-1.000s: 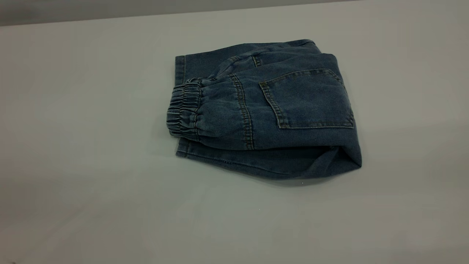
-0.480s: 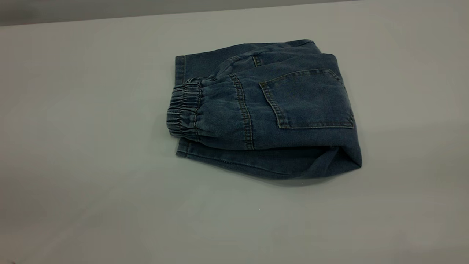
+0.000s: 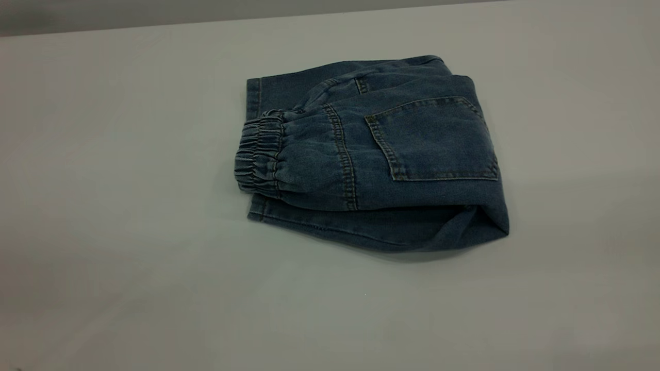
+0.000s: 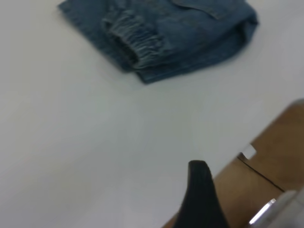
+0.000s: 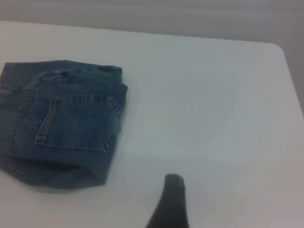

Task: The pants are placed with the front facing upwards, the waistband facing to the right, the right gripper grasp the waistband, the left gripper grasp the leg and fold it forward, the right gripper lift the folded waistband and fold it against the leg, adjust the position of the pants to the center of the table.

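Note:
The pants lie folded into a compact bundle on the white table, a little right of its middle. The square back pocket faces up. The gathered waistband lies on top at the bundle's left end, over the flat leg hems. Neither gripper appears in the exterior view. Only a black tip of the left gripper shows, hanging far from the pants near the table's edge. Likewise only a black tip of the right gripper shows, over bare table beside the pants.
White table surface surrounds the bundle on all sides. A brown floor shows beyond the table's edge in the left wrist view. The table's far edge and rounded corner appear in the right wrist view.

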`<state>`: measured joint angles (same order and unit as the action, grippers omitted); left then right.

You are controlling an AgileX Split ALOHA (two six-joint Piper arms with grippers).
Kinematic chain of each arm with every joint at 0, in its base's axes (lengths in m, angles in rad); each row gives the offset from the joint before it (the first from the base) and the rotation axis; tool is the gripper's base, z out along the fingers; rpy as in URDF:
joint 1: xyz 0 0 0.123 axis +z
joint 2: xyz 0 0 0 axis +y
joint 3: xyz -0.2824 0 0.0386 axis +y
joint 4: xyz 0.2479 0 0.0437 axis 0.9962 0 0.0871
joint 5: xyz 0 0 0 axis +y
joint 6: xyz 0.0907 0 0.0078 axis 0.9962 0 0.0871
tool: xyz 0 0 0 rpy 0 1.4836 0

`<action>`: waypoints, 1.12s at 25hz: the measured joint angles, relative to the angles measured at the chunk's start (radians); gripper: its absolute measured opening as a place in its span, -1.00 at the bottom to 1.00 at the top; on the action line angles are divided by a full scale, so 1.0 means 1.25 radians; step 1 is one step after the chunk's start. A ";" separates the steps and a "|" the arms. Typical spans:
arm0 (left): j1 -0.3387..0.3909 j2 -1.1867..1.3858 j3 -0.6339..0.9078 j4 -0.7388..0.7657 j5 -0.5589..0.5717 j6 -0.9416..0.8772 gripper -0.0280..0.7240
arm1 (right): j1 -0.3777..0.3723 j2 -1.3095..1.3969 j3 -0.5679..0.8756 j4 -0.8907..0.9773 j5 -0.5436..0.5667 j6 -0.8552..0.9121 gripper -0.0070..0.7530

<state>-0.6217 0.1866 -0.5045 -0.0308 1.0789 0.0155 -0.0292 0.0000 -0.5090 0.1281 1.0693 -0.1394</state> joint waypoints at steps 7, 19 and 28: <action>0.253 0.000 0.000 0.001 0.000 0.000 0.30 | 0.000 0.000 0.000 0.000 0.000 0.000 0.53; 0.513 -0.106 0.000 0.002 0.001 0.000 0.30 | 0.000 0.000 0.000 0.001 0.000 0.000 0.53; 0.512 -0.131 0.000 0.002 0.001 0.000 0.30 | 0.000 0.000 0.000 0.002 0.000 0.000 0.53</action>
<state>0.0181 0.0227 -0.5045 -0.0289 1.0807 0.0151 -0.0292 0.0000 -0.5090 0.1310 1.0693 -0.1394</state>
